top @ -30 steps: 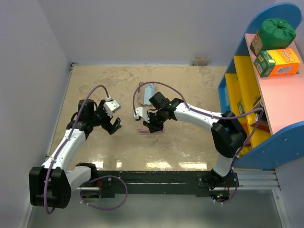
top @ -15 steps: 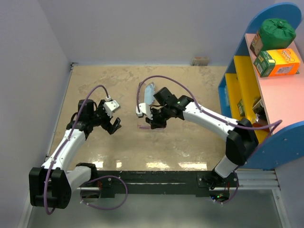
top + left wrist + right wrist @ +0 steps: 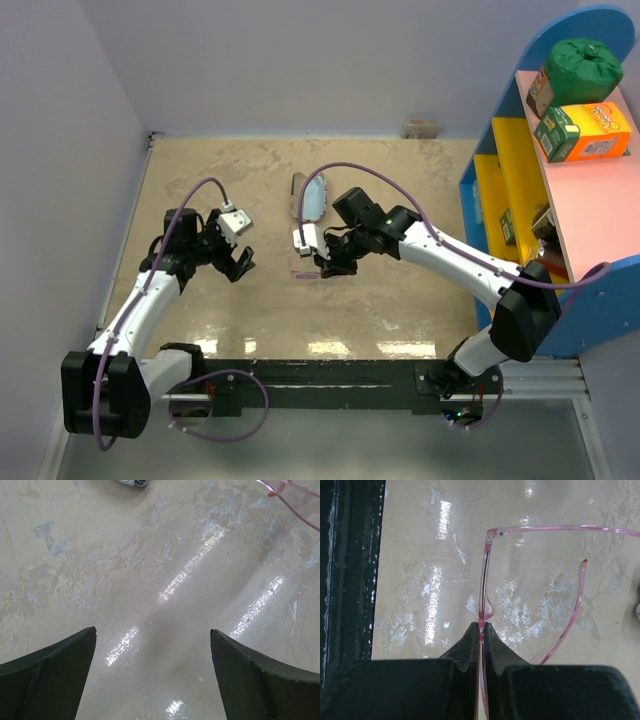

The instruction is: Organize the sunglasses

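— Where are the sunglasses [image 3: 483, 575]?
— Just on the near side of the oblong case [image 3: 307, 196], toward the arm bases. The pink frame shows against the table [image 3: 400, 300] there, under the right gripper [image 3: 325, 264].
— Does that gripper have them?
— Yes. In the right wrist view the right gripper [image 3: 481, 626] has its jaws pressed almost together on the front of the frame, close to the nose pad. Only the thin pink rim sits between the two dark fingers [image 3: 465, 650].
— How do the glasses lie?
— Both arms are unfolded. One runs straight off from the hinge; the other curves back with a red tip. I cannot tell whether the frame touches the marbled top or hangs just over it.
— And the left gripper [image 3: 240, 264]?
— It is to the left of the case and also on its near side, well apart from the glasses. In its own view the left gripper [image 3: 152, 632] has its jaws spread wide with nothing between them, only bare glossy table. A bit of pink arm of the sunglasses [image 3: 295, 505] crosses the top right corner of that view
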`<action>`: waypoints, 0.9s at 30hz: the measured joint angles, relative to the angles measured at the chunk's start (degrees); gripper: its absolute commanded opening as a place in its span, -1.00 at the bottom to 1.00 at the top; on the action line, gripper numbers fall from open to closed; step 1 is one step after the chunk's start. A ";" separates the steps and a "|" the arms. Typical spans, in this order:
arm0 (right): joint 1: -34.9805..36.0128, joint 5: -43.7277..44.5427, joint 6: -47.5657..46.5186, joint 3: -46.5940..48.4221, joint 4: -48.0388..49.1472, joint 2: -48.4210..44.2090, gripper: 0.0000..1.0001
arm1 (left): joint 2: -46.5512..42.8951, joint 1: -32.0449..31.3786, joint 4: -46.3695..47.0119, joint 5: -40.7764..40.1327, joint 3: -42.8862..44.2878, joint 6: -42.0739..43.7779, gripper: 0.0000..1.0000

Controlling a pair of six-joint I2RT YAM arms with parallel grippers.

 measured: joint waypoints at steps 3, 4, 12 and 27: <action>0.00 -1.25 -0.33 0.00 -0.07 0.24 -1.00 | 1.16 -0.02 -0.22 0.00 1.01 -0.02 1.00; 0.00 -1.27 -0.37 -0.04 -0.04 0.37 -1.00 | 1.70 -0.02 -0.55 -0.02 1.66 -0.02 1.00; 0.00 -0.76 -0.35 -2.54 1.36 2.23 -1.00 | 8.87 -3.58 -4.90 -2.38 11.32 0.28 1.00; 0.00 -0.70 -0.33 -3.02 3.04 2.34 -1.00 | 15.67 -13.40 -9.84 -6.97 19.23 0.00 1.00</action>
